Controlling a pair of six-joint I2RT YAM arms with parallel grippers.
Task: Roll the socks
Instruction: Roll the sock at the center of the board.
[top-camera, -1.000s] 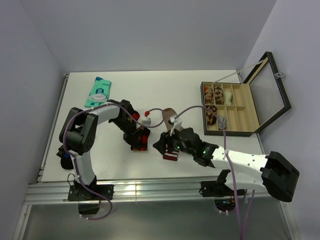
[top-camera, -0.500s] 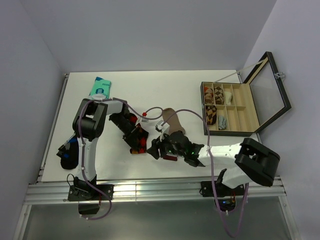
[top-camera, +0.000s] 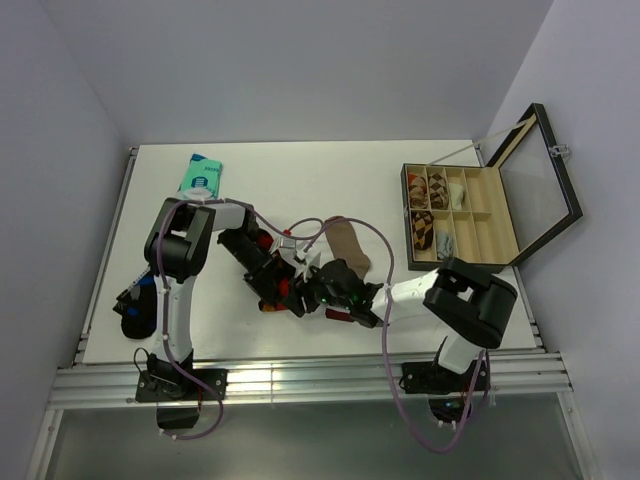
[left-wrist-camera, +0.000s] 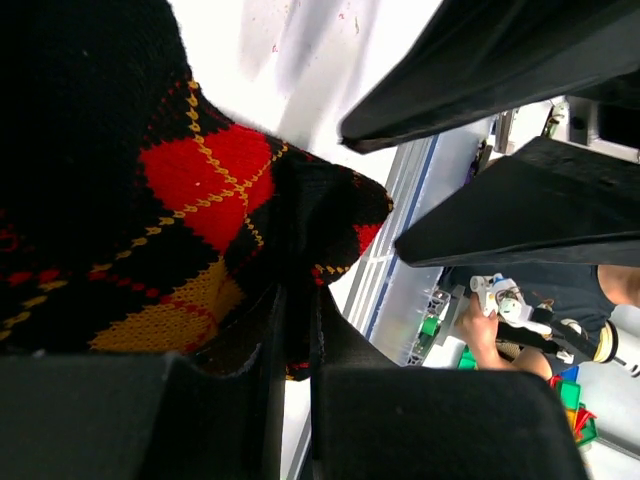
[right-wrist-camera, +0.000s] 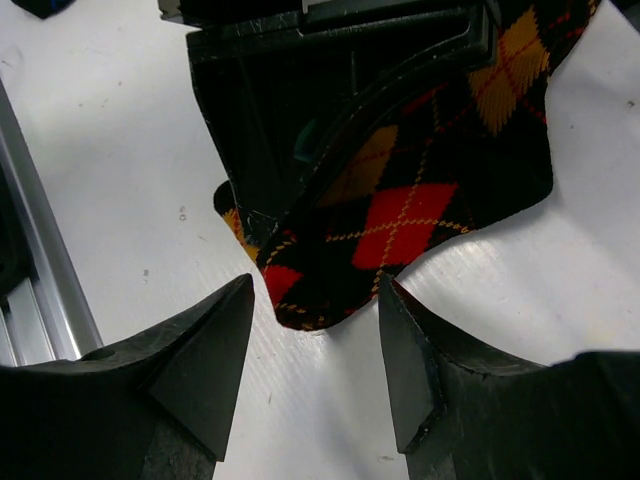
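The black argyle sock (top-camera: 281, 295) lies at the middle of the table; it fills the left wrist view (left-wrist-camera: 170, 190) and shows in the right wrist view (right-wrist-camera: 420, 190). My left gripper (top-camera: 270, 281) is shut on a fold of this sock (left-wrist-camera: 296, 310). My right gripper (top-camera: 308, 293) is open right beside it, with its fingertips (right-wrist-camera: 225, 340) straddling the sock's near edge just above the table. The tan-brown sock (top-camera: 347, 243) lies behind the right gripper, and its maroon cuff (top-camera: 339, 317) is partly hidden under the right arm.
An open wooden box (top-camera: 480, 266) with rolled socks in its compartments stands at the right, lid (top-camera: 545, 180) raised. A teal flat packet (top-camera: 200, 175) lies at the back left. A dark object (top-camera: 135, 315) sits at the left edge.
My right gripper has moved left across the table to the argyle sock and the left gripper. The left gripper shifted slightly toward the front with the sock in it.
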